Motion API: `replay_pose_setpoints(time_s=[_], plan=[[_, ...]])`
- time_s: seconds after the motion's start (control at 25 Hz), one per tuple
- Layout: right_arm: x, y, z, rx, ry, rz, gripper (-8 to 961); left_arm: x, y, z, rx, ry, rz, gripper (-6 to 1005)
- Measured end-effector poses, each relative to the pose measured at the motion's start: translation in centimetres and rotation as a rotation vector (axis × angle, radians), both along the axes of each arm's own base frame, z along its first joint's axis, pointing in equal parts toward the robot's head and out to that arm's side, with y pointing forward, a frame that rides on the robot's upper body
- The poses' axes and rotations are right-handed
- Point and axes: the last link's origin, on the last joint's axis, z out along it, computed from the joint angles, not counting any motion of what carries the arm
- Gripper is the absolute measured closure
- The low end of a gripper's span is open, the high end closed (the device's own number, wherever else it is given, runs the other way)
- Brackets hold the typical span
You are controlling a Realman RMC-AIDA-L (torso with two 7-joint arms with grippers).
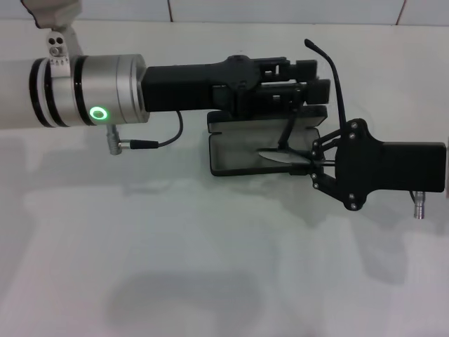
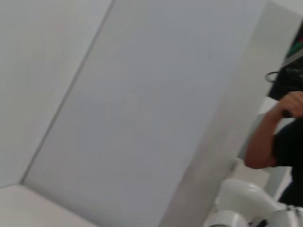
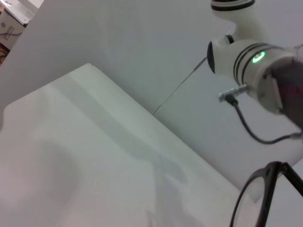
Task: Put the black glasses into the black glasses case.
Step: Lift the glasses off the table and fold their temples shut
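The black glasses case lies open at the table's far middle, grey lining up. My right gripper comes in from the right at the case's right end and is shut on the black glasses. One lens hangs over the lining and one long temple arm curves up and away. The glasses' frame also shows in the right wrist view. My left gripper reaches across from the left and sits over the case's back edge, at the raised lid. The lid is mostly hidden beneath it.
The left arm, with a green ring light and a black cable, spans the table's far left; it also shows in the right wrist view. A tiled wall stands behind. A person shows in the left wrist view.
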Motion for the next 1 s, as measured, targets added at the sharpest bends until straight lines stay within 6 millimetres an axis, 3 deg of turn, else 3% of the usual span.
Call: replay_pose_setpoints(time_s=[0.24,1.0], plan=[[-0.1,-0.2,0.2,0.022,0.015,0.039,846,-0.7,0.2,-1.0,-0.032,0.082,0.056,353],[0.4,-0.1,0.2,0.042,0.004,0.054,847,0.6,0.1,-2.3,-0.086,0.135,0.025,354]])
